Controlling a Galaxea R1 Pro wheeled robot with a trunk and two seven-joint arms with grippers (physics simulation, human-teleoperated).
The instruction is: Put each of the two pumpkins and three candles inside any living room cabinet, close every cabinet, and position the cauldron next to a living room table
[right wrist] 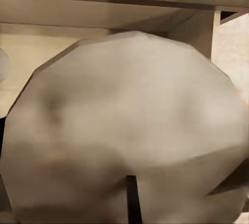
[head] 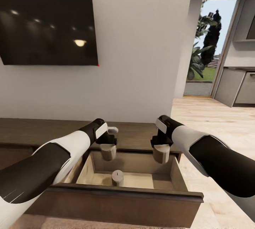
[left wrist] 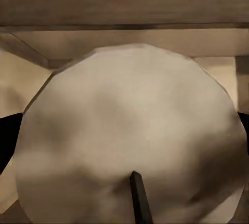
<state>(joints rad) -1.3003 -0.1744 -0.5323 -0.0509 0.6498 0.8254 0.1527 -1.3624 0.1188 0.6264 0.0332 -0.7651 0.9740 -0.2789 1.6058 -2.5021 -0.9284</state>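
The dark brown cabinet (head: 32, 129) runs along the wall, with one drawer (head: 117, 200) pulled out toward me showing its beige inside. One candle (head: 117, 178) stands upright on the drawer floor. My left gripper (head: 107, 148) is shut on a second candle (head: 108, 152), held over the drawer's back left part. My right gripper (head: 161, 149) is shut on a third candle (head: 161, 154) over the back right part. Each held candle's end looms close in its wrist view (left wrist: 129, 141) (right wrist: 124, 135), wick showing, with the drawer's beige wall behind. The pumpkins and cauldron are out of view.
A black TV (head: 47, 27) hangs on the white wall above the cabinet. To the right, light wood floor (head: 212, 122) leads to a glass door (head: 212, 44) with plants outside and grey kitchen units (head: 237, 87).
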